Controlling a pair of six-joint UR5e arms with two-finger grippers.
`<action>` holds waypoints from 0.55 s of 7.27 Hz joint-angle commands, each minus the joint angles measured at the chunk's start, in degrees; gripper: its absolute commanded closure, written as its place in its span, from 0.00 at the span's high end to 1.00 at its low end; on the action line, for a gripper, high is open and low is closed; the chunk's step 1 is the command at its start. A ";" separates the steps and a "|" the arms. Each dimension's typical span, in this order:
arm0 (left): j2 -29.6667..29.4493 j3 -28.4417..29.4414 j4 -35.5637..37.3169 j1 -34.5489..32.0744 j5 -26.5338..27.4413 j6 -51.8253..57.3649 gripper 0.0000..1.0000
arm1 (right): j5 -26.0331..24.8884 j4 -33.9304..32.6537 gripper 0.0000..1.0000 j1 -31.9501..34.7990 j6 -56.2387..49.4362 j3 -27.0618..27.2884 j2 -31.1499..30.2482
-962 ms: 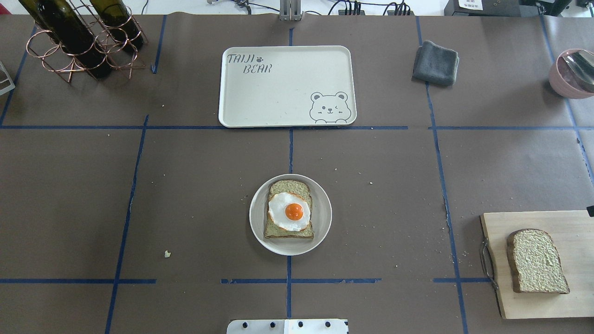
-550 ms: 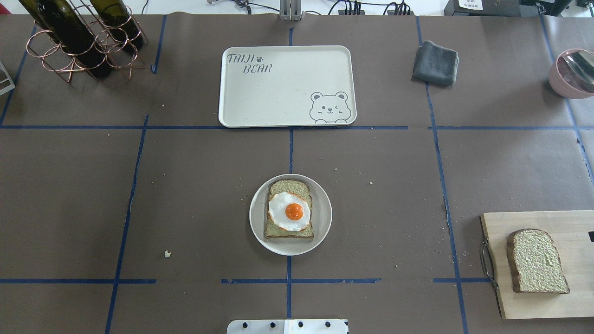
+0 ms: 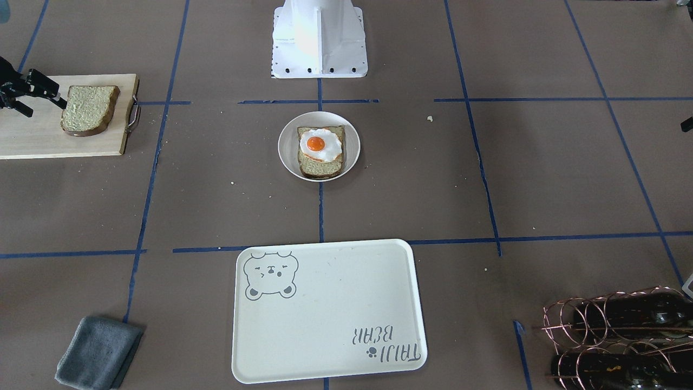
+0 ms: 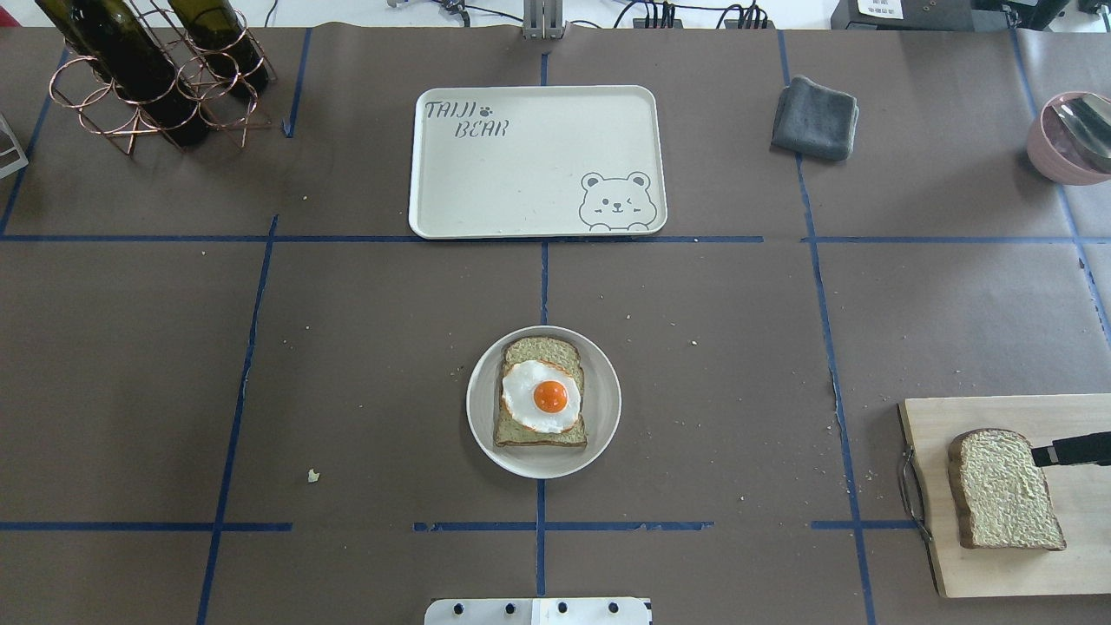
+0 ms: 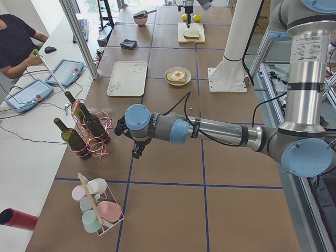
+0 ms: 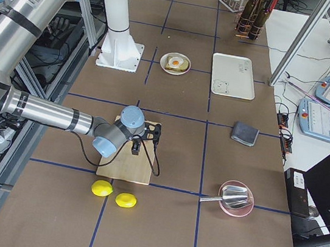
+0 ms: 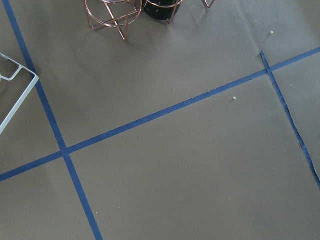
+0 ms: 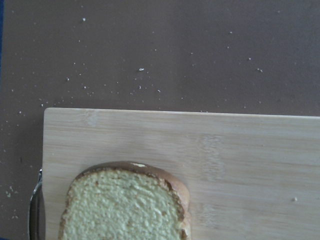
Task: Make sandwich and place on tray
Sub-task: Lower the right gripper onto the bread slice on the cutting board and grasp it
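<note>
the light wooden cutting board [image 4: 998, 573] lies directly under the right gripper [image 3: 46, 108]. two lemons [image 6: 102, 188] sit near it, a pink bowl [image 4: 1037, 148] and a grey cloth [image 4: 814, 117] farther out, a white plate [image 4: 480, 404] well apart, and racked wine bottles [image 4: 130, 69] farthest away.

Wooden cutting board [image 4: 998, 573], matt plastic tray [image 4: 521, 174]

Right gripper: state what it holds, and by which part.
Nothing. The right gripper is open over the board, at the edge of the loose bread slice, not closed on it.
</note>
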 commanded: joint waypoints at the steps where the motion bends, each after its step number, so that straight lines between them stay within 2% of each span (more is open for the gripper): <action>1: 0.00 0.00 0.07 0.00 0.00 0.00 1.00 | -2.82 0.32 0.88 -4.10 3.00 -0.08 0.66; 2: 0.00 0.00 0.07 0.00 0.00 0.00 1.00 | -3.36 0.32 0.81 -4.81 3.88 -0.08 0.75; 4: 0.35 0.00 0.07 0.00 -0.09 0.08 1.00 | -3.27 0.32 0.78 -4.82 3.89 -0.34 0.57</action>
